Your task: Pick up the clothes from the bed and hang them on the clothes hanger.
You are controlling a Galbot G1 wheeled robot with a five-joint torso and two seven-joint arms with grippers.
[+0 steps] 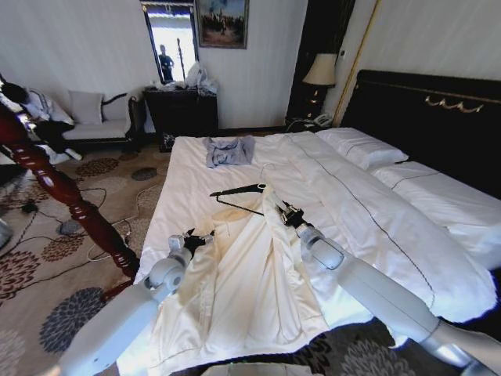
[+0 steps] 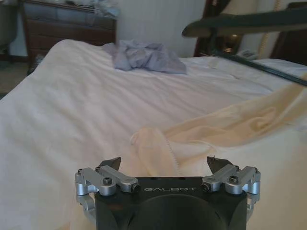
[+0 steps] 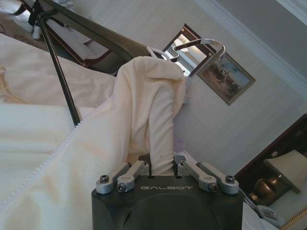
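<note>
Both arms reach over the bed (image 1: 196, 168). Left gripper (image 1: 190, 240) hovers with fingers spread beside the clothes (image 1: 243, 290) — cream fabric spread on the sheet. Right gripper (image 1: 286, 214) pinches a fold, lifted at the clothes hanger (image 1: 235, 190) — one shoulder draped.

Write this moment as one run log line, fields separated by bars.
right gripper: shut on clothes, draped over clothes hanger | left gripper: open, at garment edge | bed: garment partly lying

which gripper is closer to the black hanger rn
Right. The right gripper sits just below the black hanger, clamping the cream shirt; the left gripper is farther off, open.
</note>
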